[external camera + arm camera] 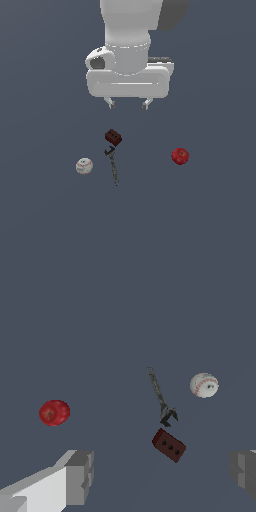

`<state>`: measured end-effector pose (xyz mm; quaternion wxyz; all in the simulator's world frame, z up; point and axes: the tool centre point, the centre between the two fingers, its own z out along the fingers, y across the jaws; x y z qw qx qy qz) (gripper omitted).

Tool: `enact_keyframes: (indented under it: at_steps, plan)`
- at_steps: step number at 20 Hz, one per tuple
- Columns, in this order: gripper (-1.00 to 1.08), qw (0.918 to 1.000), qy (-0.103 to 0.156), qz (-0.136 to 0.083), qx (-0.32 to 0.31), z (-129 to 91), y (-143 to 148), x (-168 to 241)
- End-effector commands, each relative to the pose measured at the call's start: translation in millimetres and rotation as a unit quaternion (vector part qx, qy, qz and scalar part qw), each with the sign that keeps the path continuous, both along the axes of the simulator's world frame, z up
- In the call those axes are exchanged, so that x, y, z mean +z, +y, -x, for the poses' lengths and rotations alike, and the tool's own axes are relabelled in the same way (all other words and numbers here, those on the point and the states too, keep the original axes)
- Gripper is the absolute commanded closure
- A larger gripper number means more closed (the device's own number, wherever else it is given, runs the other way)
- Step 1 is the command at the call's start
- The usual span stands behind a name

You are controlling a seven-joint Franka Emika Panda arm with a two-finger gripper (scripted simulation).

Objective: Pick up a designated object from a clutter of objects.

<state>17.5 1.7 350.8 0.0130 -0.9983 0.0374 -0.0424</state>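
1. Dark blue-grey tabletop (45, 215) fills both views. It looks flat, smooth and plain.
2. The white arm (127, 30) hangs above the things. It is round, smooth and shiny.
3. Its claw (128, 104) is open. The two short grey fingers stand well apart with nothing between them. In the wrist view the finger pads (80, 477) look blocky and ridged.
4. The red apple (180, 156) lies by itself on the exterior view's right, well apart from the other things. It is round and glossy, with a little dimple on top. The claw is not touching it.
5. The dark brown brick (113, 136) lies below the claw. It is a small block with holes in one face.
6. The thin grey wrench (113, 166) lies just beside the brick. Its forked head points toward the brick, and its long handle looks rough.
7. The white baseball (84, 165) lies on the exterior view's left, near the wrench. It is round with red stitches.
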Motion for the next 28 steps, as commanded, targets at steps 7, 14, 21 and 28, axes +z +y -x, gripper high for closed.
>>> enact_keyframes:
  at_steps: [7,14,21,28]
  plan:
    - [-0.92,0.9989,0.009,-0.012,-0.044,-13,32,-30]
    - [-0.92,0.9943,0.021,-0.021,-0.102,-24,75,-71]
    - [-0.92,0.9857,0.033,-0.025,-0.164,-29,121,-116]
    - [-0.92,0.9733,0.042,-0.022,-0.225,-28,165,-161]
